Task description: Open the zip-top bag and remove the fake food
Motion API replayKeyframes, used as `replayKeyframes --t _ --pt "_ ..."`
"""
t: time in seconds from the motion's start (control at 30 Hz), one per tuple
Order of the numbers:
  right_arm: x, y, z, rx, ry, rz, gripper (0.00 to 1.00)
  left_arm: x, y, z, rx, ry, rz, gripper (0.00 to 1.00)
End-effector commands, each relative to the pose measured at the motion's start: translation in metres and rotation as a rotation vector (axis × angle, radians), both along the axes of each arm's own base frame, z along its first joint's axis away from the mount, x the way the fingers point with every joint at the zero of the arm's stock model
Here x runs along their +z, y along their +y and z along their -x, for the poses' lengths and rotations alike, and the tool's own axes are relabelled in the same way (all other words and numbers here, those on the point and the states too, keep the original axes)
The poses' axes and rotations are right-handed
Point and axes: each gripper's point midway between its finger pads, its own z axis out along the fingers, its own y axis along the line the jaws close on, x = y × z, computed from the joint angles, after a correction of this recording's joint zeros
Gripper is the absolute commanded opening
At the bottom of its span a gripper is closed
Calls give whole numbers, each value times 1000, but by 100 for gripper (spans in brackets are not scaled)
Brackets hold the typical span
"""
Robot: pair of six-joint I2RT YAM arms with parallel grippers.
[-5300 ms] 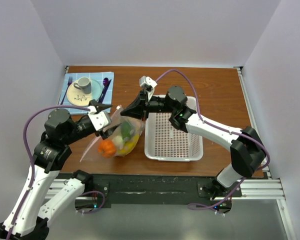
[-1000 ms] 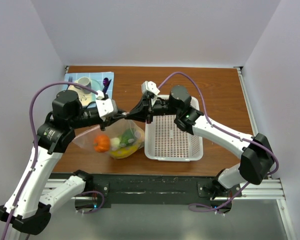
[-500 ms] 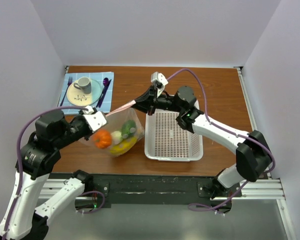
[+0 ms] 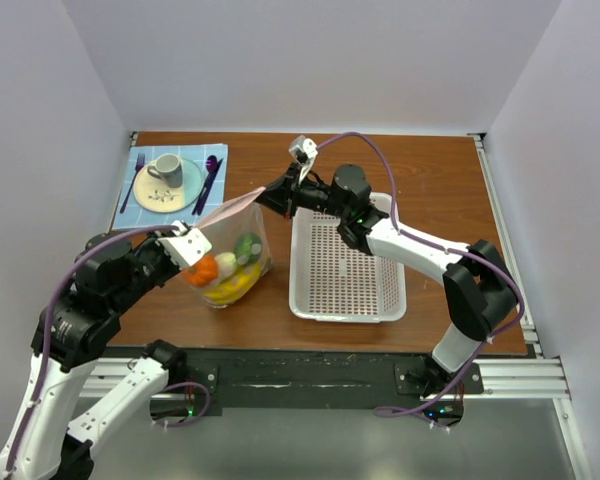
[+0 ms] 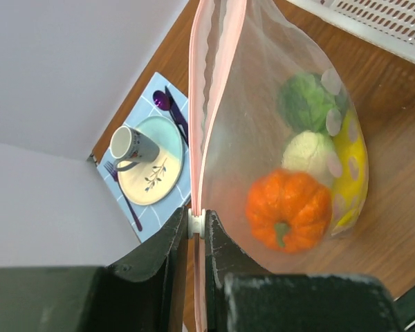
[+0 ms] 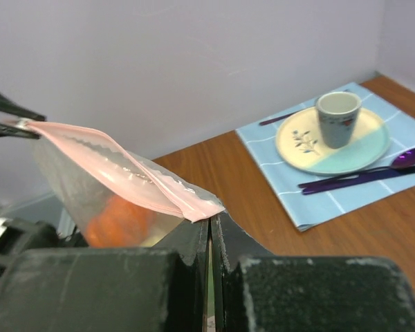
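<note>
1. Now, the bag [image 4: 242, 262]: centre-left of the top view, hung by its pink strip [image 4: 235, 206] between both grippers. I cannot tell whether its bottom rests on the table [image 4: 400, 170].
2. The left gripper [image 4: 192, 236]: pressed together at the strip's lower-left end, pinching a small white slider [image 5: 197, 224].
3. The right gripper [image 4: 273, 194]: pinching the strip's upper-right corner, jaws all but closed on the pink plastic.
4. Progress, as I judge it: the bag is gripped and the strip pulled taut. The mouth looks closed or barely parted. All the food [image 4: 225, 272] is inside, so opening and emptying remain.
5. Left wrist: the contents through the clear wall, namely an orange piece [image 5: 288, 211], a white piece [image 5: 311, 153], a green piece [image 5: 304, 102] and a yellow piece [image 5: 351, 173]. The basket [image 5: 373, 17] edges the upper right.
6. Right wrist: the strip's wavy edge [image 6: 117, 169] seen side-on, and the cup [image 6: 339, 117] on its plate [image 6: 373, 145] at far right.
7. Top view only: both arms at once, and the basket lying beside the bag.
</note>
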Motion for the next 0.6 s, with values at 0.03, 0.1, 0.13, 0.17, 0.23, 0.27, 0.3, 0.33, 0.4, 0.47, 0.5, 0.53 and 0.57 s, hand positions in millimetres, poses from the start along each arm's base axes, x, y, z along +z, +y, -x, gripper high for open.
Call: replayKeyframes --t 0.03,0.1,0.13,0.17,0.23,0.27,0.3,0.33,0.4,0.47,0.5,0.53,0.57 --pt "31 -34 -64 -311 -84 -38 0 35 16 -20 97 -108 -56 0" --pt "33 -42 -72 -346 -82 -39 0 30 19 -23 109 -105 -83 0" --pt "34 -43 -73 -348 -85 -38 0 26 19 -23 105 -98 -91 0" --pt "33 -45 -74 -349 -85 -26 0 25 19 -23 105 -93 -90 0" --pt "30 -48 -76 -365 -84 -11 0 21 19 -23 111 -80 -91 0" --pt "22 -52 -80 -388 -80 10 0 20 20 -23 117 -74 -91 0" --pt "18 -56 -84 -409 -74 18 0 19 20 -23 118 -68 -89 0" --pt "12 -59 -86 -414 -67 26 0 18 20 -22 122 -64 -82 0" --pt "0 -68 -95 -435 -47 45 0 16 20 -18 116 -52 -78 0" --pt "-14 -75 -102 -448 -24 62 0 16 21 -16 116 -51 -76 0" --pt "-15 -77 -103 -448 -20 63 0 15 21 -14 111 -46 -77 0" --pt "-18 -76 -103 -432 -16 66 0 16 20 -14 106 -48 -74 0" --pt "-22 -75 -103 -421 -7 68 0 15 17 -11 89 -44 -63 0"
